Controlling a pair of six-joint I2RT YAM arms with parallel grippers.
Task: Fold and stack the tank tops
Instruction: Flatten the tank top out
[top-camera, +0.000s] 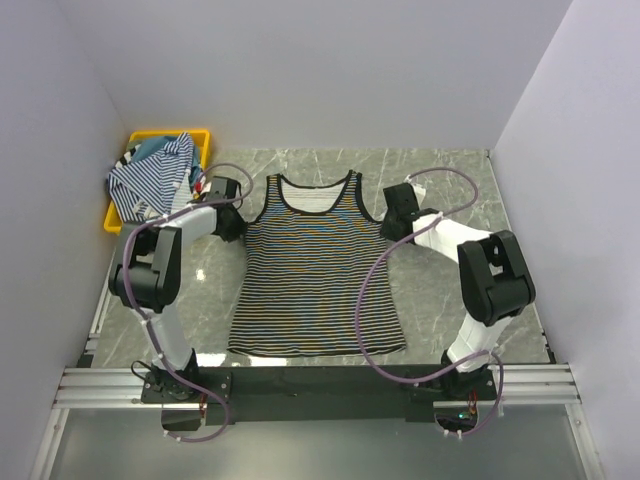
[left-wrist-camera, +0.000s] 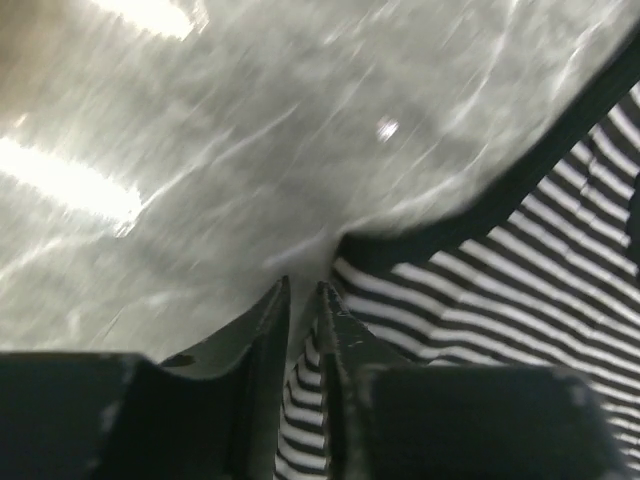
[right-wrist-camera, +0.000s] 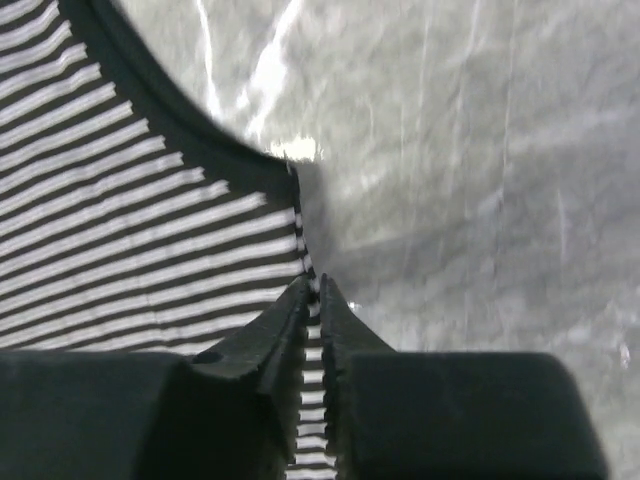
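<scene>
0 folded: black striped tank top (top-camera: 318, 280) flat, pinched by right gripper, left gripper part open at its edge; other tank tops (top-camera: 150, 180) in bin (top-camera: 201, 134).

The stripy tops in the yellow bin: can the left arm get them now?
Probably yes. The yellow bin sits close by, nothing between, and the left end effector is part open at the edge of the black striped tank top, not holding it.
</scene>
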